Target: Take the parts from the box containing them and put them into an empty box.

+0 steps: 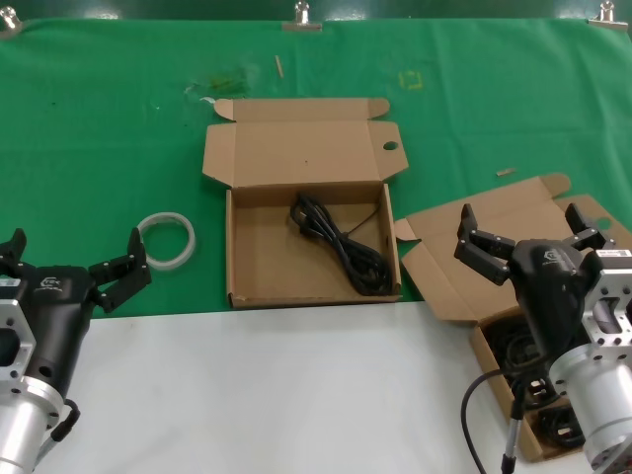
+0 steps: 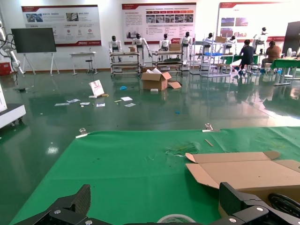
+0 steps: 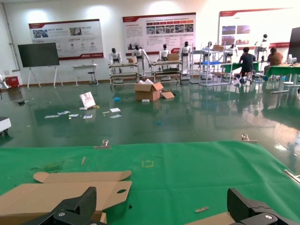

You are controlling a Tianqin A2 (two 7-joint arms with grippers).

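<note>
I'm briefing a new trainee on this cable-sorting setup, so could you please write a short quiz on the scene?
1. True or false: the middle box holds one cable bundle.
2. Which gripper is above the right box? A) left gripper B) right gripper C) neither
3. Fill in: the white ring lies on the green ____.

Key:
1. True: one black bundle lies inside it; more cables remain in the right box.
2. B: the right gripper hangs open over it, holding nothing; the left gripper is open near the ring.
3. Cloth.
</note>
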